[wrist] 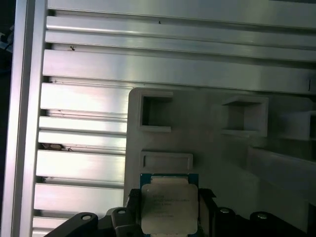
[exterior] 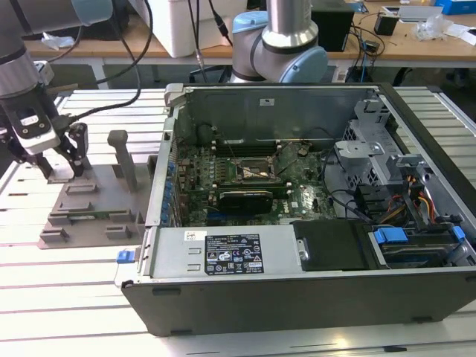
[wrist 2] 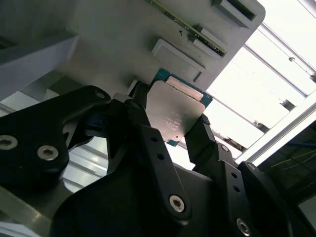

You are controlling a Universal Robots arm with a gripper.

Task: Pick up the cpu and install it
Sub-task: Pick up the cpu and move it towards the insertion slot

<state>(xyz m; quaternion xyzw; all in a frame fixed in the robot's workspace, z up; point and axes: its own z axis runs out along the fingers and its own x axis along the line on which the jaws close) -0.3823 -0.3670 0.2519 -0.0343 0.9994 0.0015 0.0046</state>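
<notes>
The cpu (wrist 2: 174,106) is a flat silvery square on a green-edged board, seen in both wrist views (wrist: 168,205). It sits between my black fingers (wrist 2: 139,111), which press its two opposite edges. My gripper (exterior: 63,162) is shut on it at the exterior view's left, low over the far end of the grey plastic tray (exterior: 89,212). In the exterior view the cpu shows between the fingers. The motherboard socket (exterior: 256,169) lies open inside the computer case (exterior: 297,290), well off to the exterior view's right of my gripper.
An upright grey post rises from the tray beside my gripper. The tray has several rectangular pockets (wrist: 156,112). It rests on a ribbed aluminium table (wrist: 89,108). The case's tall metal wall (exterior: 165,171) stands between tray and socket. A second arm's base (exterior: 279,44) is behind the case.
</notes>
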